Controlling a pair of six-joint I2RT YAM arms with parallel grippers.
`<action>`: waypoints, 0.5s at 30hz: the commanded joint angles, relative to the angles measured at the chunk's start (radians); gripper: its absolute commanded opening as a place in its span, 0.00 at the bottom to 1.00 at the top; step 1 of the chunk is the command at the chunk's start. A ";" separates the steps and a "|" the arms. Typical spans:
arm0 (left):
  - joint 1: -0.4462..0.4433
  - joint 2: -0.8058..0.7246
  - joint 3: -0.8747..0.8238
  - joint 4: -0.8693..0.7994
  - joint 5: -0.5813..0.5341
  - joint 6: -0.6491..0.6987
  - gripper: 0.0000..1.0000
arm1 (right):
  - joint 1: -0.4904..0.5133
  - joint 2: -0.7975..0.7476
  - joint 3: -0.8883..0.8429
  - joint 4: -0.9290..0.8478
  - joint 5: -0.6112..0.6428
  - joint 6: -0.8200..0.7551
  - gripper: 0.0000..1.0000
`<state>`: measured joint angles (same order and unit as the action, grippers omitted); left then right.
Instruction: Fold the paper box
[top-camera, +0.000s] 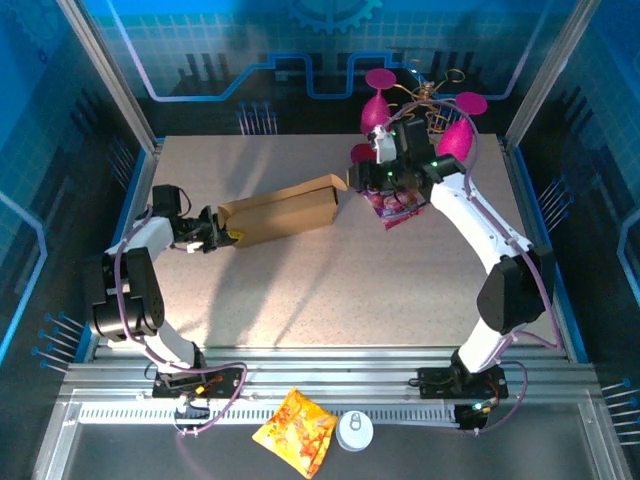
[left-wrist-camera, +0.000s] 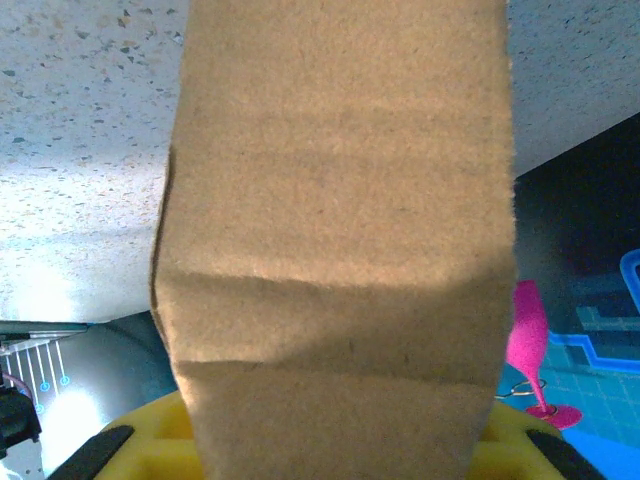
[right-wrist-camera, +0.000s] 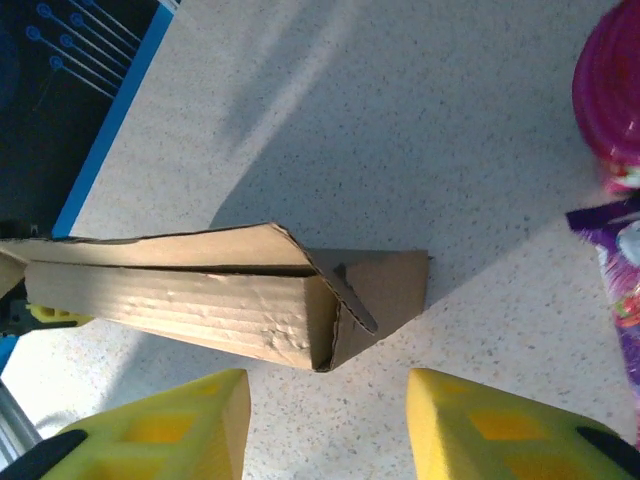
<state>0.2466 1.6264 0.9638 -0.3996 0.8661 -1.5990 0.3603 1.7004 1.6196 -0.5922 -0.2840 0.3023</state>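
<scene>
The paper box (top-camera: 285, 212), a long brown cardboard mailer, lies slanted across the left middle of the table. My left gripper (top-camera: 222, 235) is shut on its left end. In the left wrist view the cardboard (left-wrist-camera: 340, 250) runs up between the yellow fingers (left-wrist-camera: 150, 450). My right gripper (top-camera: 365, 180) hovers at the box's right end, open and holding nothing. In the right wrist view its yellow fingers (right-wrist-camera: 170, 430) stand apart just short of the box's end (right-wrist-camera: 330, 300), where a loose flap (right-wrist-camera: 390, 285) sticks up.
A purple snack packet (top-camera: 395, 208) lies just right of the box's end, under the right arm. Pink plastic goblets (top-camera: 455, 140) stand at the back right. An orange packet (top-camera: 297, 430) and a white round lid (top-camera: 354, 430) lie on the front ledge below the rails.
</scene>
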 joint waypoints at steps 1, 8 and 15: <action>0.003 0.049 -0.007 -0.091 -0.027 -0.032 0.15 | 0.020 0.057 0.074 -0.139 0.049 -0.231 0.44; 0.010 0.065 0.004 -0.100 -0.020 -0.015 0.12 | 0.065 0.200 0.245 -0.229 0.151 -0.364 0.48; 0.011 0.073 0.023 -0.119 -0.017 -0.002 0.11 | 0.097 0.284 0.347 -0.258 0.194 -0.380 0.41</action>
<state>0.2516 1.6562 0.9943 -0.4225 0.8852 -1.5951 0.4438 1.9739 1.9190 -0.8043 -0.1192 -0.0460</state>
